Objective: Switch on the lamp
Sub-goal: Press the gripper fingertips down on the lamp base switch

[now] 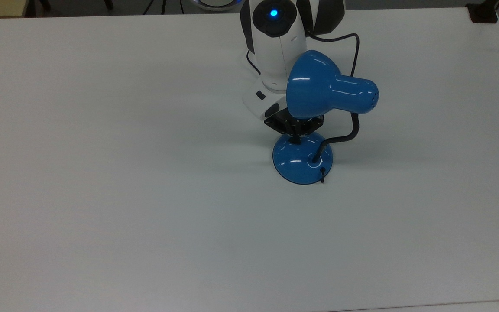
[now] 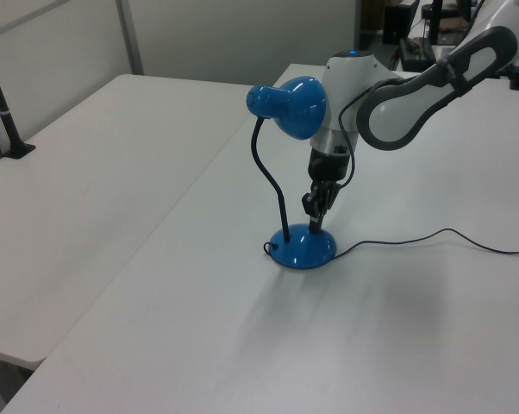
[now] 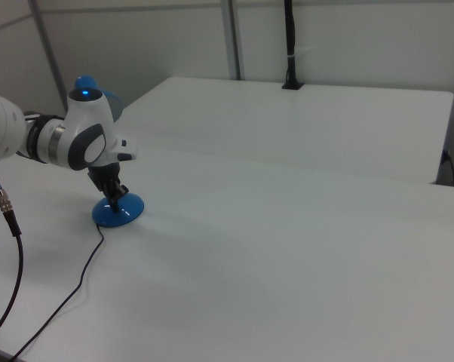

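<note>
The lamp (image 1: 303, 158) was stood on the white table (image 1: 102, 173), right of centre in the top view, its shade (image 1: 314, 86) raised on the bent gooseneck (image 2: 268, 177). The gripper (image 2: 315, 224) was pressed down onto the domed base (image 2: 303, 248), fingers drawn together with nothing clasped. A black cord (image 2: 432, 237) was trailed rightward in the left view.

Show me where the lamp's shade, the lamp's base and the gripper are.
lamp's shade (image 1: 308, 91), top view, on the wide bell part.
lamp's base (image 1: 290, 162), top view, on the blue dome.
gripper (image 2: 315, 228), left view, at the fingertips above the base.
</note>
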Robot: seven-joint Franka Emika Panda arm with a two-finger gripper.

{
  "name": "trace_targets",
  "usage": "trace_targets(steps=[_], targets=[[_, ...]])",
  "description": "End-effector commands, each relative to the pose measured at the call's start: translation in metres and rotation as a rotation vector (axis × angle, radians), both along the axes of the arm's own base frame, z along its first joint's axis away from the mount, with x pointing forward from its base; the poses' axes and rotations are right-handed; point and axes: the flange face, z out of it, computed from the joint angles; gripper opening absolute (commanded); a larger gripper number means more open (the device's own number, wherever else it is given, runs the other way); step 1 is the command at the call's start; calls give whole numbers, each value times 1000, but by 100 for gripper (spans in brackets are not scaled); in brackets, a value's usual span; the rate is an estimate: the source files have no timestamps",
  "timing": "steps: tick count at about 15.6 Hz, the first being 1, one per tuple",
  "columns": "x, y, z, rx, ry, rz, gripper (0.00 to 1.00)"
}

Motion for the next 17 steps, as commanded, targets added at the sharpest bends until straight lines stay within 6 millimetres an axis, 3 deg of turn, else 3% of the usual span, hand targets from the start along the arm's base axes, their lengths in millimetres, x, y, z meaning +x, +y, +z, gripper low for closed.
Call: trace_targets(steps=[1,11,17], targets=[[0,4,-7,7,-12,-17,0],[-4,15,-20,4,10,-11,0],[-2,2,4,0,-5,-38,0]])
